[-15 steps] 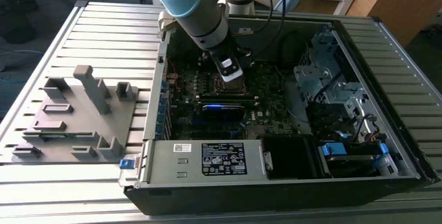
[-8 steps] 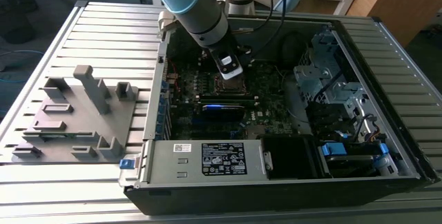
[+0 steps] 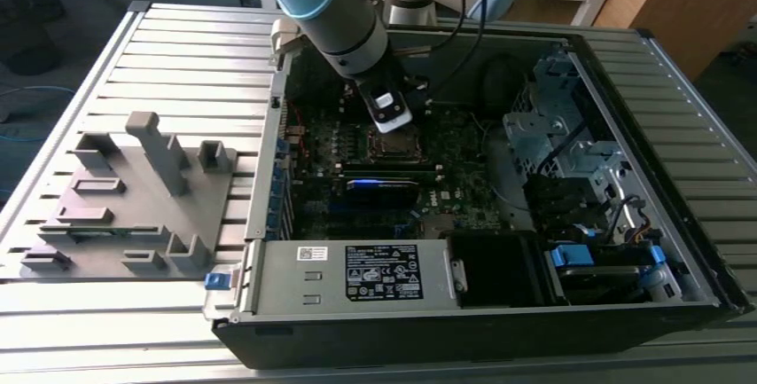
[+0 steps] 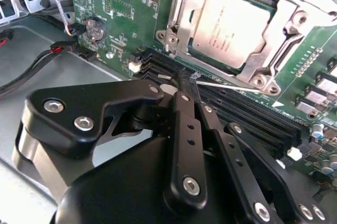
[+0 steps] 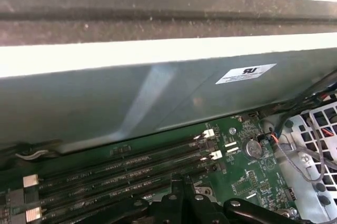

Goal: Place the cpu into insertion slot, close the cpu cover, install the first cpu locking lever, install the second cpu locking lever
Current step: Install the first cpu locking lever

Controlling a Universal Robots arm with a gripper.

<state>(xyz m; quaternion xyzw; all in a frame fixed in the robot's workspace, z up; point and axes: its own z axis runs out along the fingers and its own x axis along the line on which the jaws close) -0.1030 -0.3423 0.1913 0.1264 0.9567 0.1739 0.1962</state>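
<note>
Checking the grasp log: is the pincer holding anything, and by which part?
Nothing seems gripped: the pincer is shut, its tips at the end of a thin locking lever.

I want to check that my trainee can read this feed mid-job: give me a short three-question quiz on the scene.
1. True or false: the cpu cover lies shut over the cpu.
2. The gripper tip is nearest: A the memory slots, B the coin battery, C the power supply.
3. Fill in: the grey fixture sits on the exterior view's ___ of the computer case.
Key: 1 true; 2 A; 3 left.
</note>
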